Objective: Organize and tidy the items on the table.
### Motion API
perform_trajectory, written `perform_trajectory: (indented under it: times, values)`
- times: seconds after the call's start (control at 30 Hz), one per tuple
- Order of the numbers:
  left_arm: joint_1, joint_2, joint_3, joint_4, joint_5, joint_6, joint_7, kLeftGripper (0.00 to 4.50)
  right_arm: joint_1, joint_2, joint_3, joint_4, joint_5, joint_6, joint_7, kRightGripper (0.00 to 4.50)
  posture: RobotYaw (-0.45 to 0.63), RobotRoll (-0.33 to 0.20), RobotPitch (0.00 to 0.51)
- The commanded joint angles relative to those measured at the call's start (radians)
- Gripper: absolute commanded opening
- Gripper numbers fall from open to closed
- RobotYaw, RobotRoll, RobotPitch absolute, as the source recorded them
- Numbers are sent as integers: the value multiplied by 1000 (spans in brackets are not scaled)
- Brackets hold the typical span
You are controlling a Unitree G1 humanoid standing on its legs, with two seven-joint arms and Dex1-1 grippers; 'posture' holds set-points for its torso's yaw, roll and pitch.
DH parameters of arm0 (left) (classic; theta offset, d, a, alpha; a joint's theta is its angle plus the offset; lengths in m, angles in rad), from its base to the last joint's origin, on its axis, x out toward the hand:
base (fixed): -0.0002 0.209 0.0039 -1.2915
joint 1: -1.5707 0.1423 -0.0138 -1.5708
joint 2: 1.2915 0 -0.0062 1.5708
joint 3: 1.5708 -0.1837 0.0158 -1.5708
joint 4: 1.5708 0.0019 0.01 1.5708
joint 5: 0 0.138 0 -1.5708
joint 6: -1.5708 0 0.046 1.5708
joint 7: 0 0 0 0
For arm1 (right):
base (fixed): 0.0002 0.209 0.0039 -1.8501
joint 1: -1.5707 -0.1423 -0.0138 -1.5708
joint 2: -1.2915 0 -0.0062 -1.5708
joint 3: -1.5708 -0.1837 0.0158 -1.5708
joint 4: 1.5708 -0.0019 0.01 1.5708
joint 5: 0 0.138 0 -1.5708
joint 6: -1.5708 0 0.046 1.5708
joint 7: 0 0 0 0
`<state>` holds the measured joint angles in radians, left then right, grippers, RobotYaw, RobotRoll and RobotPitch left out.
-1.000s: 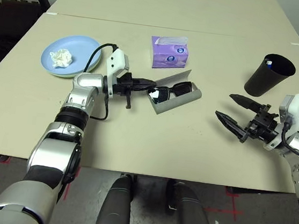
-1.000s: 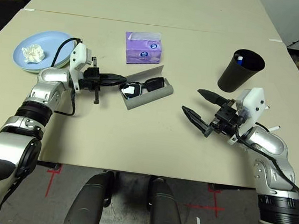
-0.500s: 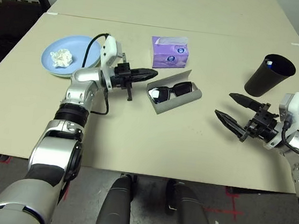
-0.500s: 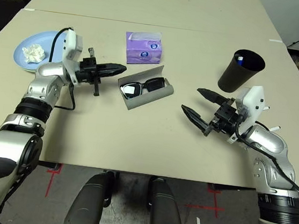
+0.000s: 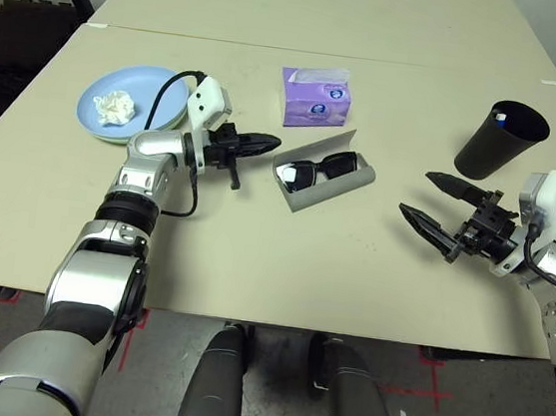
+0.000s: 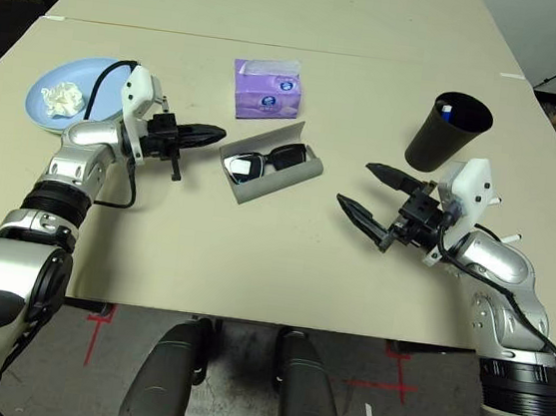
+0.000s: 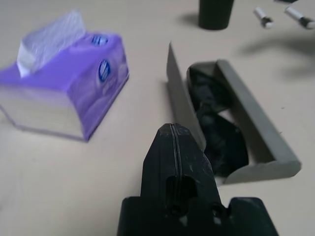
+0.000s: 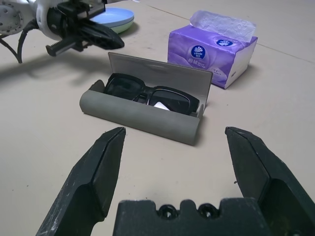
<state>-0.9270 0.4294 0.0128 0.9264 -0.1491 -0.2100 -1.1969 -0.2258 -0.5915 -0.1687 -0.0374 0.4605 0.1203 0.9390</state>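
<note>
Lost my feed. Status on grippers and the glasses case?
Left gripper shut, empty, beside the open case. Right gripper open, empty. Sunglasses inside, lid up. Nothing in the way.

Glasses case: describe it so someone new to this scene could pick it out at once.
On the beige table, look just in front of the purple tissue box. The grey oblong glasses case lies there with its lid up and black sunglasses inside, the one open container lying flat.

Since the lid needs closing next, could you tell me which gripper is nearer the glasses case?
Left. The left gripper, shut, sits just beside the glasses case at its open lid. The right gripper, open, hovers well off on the other side.
</note>
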Motion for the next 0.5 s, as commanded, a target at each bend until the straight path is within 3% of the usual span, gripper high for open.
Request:
perform_trajectory:
  times: [0.03,0.5]
  values:
    - [-2,-1,-23,26,30,-12,4,33,4,-12,-3,-15,4,5,8,4500,91,0,217]
    - [18,-23,-42,-10,25,4,-45,33,4,-14,-6,-12,1,-2,8,4500,85,0,218]
